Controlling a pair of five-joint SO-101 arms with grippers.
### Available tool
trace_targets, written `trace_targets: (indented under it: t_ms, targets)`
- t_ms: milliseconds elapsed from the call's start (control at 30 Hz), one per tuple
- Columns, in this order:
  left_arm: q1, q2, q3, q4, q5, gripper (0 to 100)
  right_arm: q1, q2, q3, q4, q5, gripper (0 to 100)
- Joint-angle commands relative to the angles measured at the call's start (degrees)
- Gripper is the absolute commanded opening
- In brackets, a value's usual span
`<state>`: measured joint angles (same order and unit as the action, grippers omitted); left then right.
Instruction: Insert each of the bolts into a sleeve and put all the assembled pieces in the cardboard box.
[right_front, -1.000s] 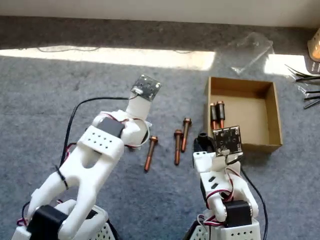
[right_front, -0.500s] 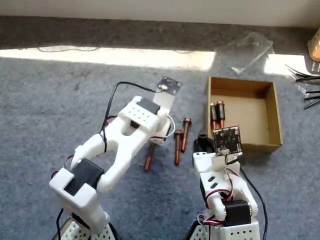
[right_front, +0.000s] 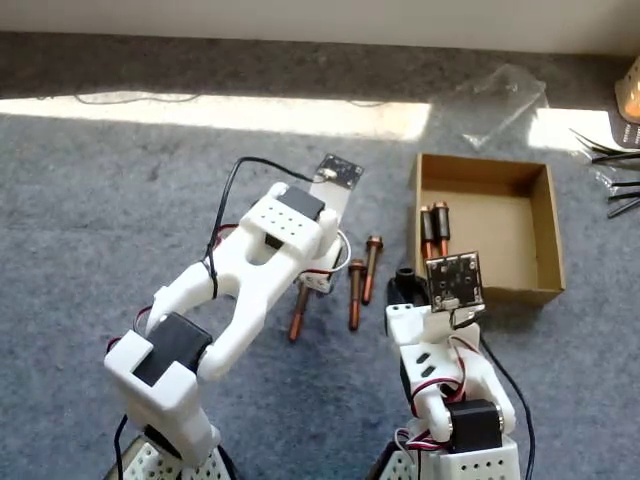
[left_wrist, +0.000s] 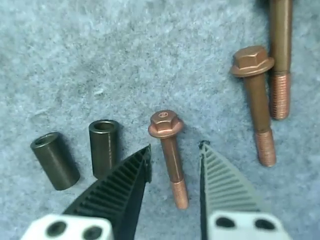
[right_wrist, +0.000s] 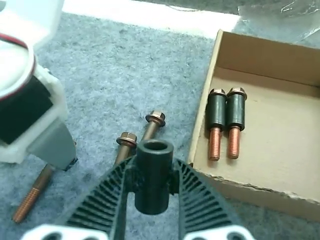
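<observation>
- High view: found three bolts on the grey carpet (right_front: 110, 200), long axes all roughly near-to-far, heads at the far end. Left bolt (right_front: 296, 318) half under the left arm (right_front: 265, 255); middle bolt (right_front: 355, 295) and right bolt (right_front: 372, 266) just beside each other.
- Noted cardboard box (right_front: 546, 235) to the right of these, with two assembled pieces (right_front: 434, 230) side by side against its left wall.
- Logged right gripper (right_front: 405, 283) near the box's near-left corner, clamped on a black sleeve (right_front: 404, 274) (a dark blob from up here).
- Left wrist view: saw left gripper (left_wrist: 175, 146) parted moderately, gripping nothing, jaws either side of the left bolt's shank without touching it. Hex head beyond the fingertips, threaded end back toward the wrist.
- Recorded two loose sleeves (left_wrist: 55, 160) lying just beside each other on the carpet, the nearer one partly behind a finger.
- Right wrist view: confirmed right gripper closed tight on the black sleeve, long axis across the fingers, open bore facing up.
- Checked assembled pieces: parallel, touching, heads toward the box's far wall, bare threads toward its near wall.
</observation>
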<state>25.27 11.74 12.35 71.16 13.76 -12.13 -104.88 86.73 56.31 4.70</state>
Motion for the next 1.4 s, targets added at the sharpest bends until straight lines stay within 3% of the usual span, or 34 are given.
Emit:
trace_targets:
  t_ms: [0,267,400,667,833,1367]
  targets:
    - [-0.3,-0.7,-2.3,0.8,0.5,15,0.7,-0.5,-1.1,-2.1,-0.3,0.5]
    - [-0.8,0.0,-1.5,0.4,0.7,13,0.7,-0.5,-1.1,-2.1,-0.3,0.5]
    - [-1.4,-0.1,0.9,-0.8,4.9,13,0.7,-0.5,-1.1,-2.1,-0.3,0.5]
    - [-3.0,-0.1,2.7,-3.5,5.5,13,0.7,-0.5,-1.1,-2.1,-0.3,0.5]
    - [-3.1,0.0,3.2,-5.1,9.3,13,0.7,-0.5,-1.1,-2.1,-0.3,0.5]
    - [-2.3,2.9,3.1,-6.9,9.5,13,0.7,-0.5,-1.0,-2.1,-0.3,0.5]
